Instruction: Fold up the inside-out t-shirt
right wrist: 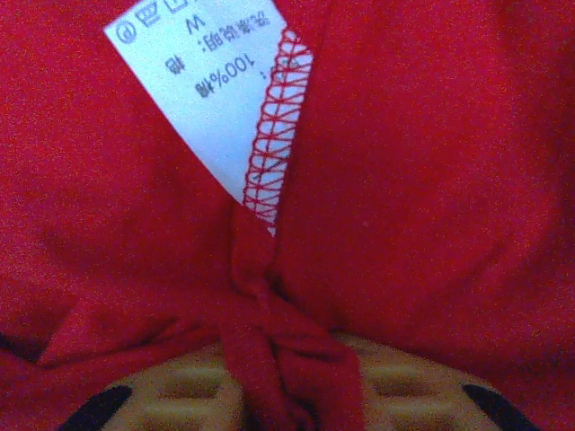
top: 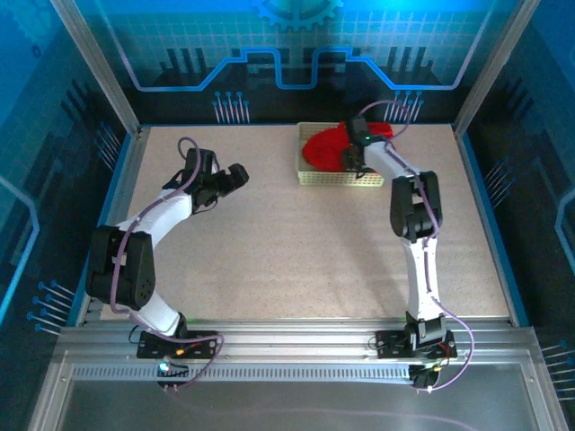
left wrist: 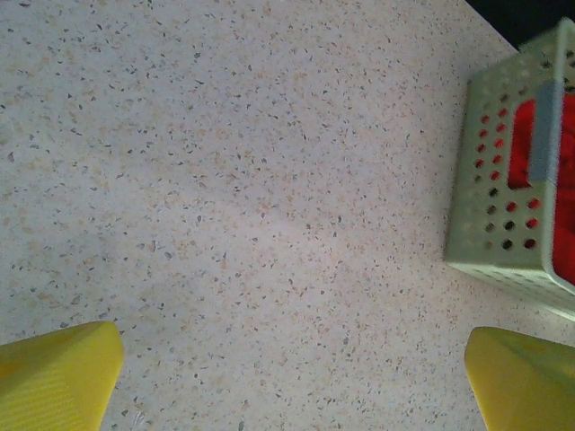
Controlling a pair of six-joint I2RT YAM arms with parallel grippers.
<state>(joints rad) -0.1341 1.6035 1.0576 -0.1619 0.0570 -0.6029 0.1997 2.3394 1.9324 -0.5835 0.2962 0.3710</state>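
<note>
We see the right gripper (right wrist: 292, 400) closing on the inside-out t-shirt (right wrist: 431, 180). In its wrist view a twisted ridge of red cloth runs down between the two ribbed tan pads (right wrist: 171, 395), and red fabric spreads all around them. Just beyond the pads, a white care tag (right wrist: 207, 99) printed with small characters lies against an overlocked seam (right wrist: 274, 135). From above, this gripper reaches down into the pale yellow-green lattice basket (top: 341, 180), where the t-shirt lies heaped.

The left gripper (top: 235, 175) hangs released, well apart from the basket. Its yellow fingers (left wrist: 58, 377) are spread wide over the bare table (left wrist: 225, 180). The basket's perforated wall stands ahead of this gripper and to its right, with red showing through the holes.

The table is a pale, speckled, stone-look surface, matte and flat. Aluminium posts (top: 94, 63) frame it, and blue panels (top: 287, 54) with circuit-line graphics close off the far side. A ribbed metal rail (top: 287, 341) carries both arm bases along the near edge.
</note>
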